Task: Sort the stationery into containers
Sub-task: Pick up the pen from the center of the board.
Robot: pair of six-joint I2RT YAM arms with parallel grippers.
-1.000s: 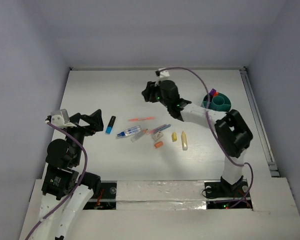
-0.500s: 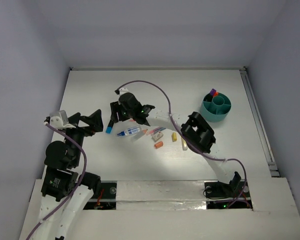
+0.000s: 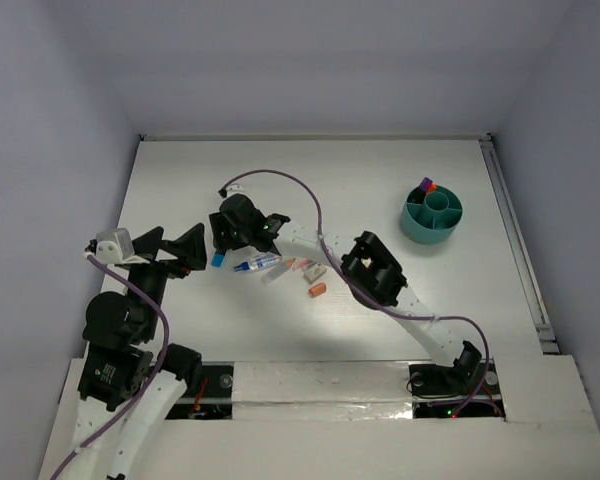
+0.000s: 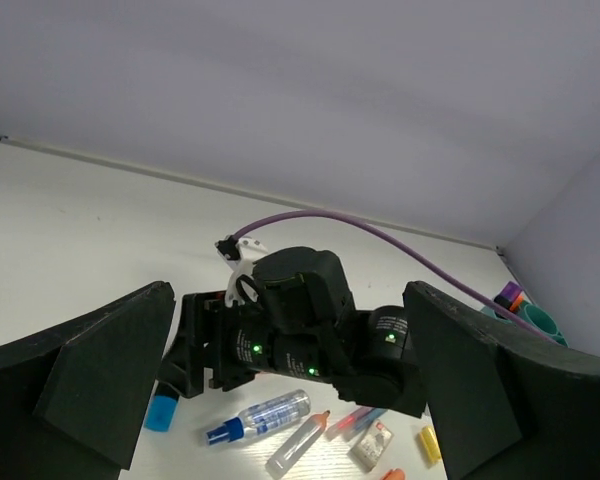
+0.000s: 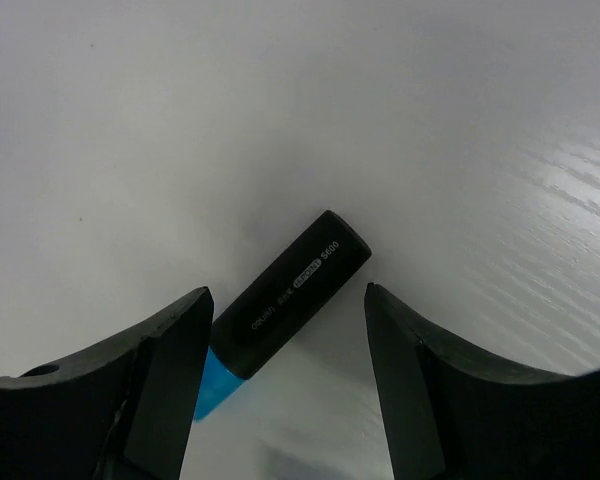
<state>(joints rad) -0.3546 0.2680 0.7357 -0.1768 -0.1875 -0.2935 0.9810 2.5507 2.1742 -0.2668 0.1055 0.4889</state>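
The organiser [image 3: 432, 230] stands near the worktop's [image 3: 380, 170] right edge, with markers [image 3: 426, 186] in its far compartment. Left of centre lies a highlighter [image 3: 218, 258]. To its right lie a pen [image 3: 256, 264], an eraser [image 3: 315, 271] and, nearer the front edge, a stub [image 3: 317, 290].

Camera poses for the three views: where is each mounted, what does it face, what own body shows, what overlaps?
Top external: above and behind the bases, looking down on the table; both arms, left gripper, right gripper.
Left wrist: on the left wrist, facing across the table toward the far wall; own open fingers frame the right arm.
Right wrist: looking down; own open fingers straddle the blue highlighter.
Shared: all three show that highlighter.
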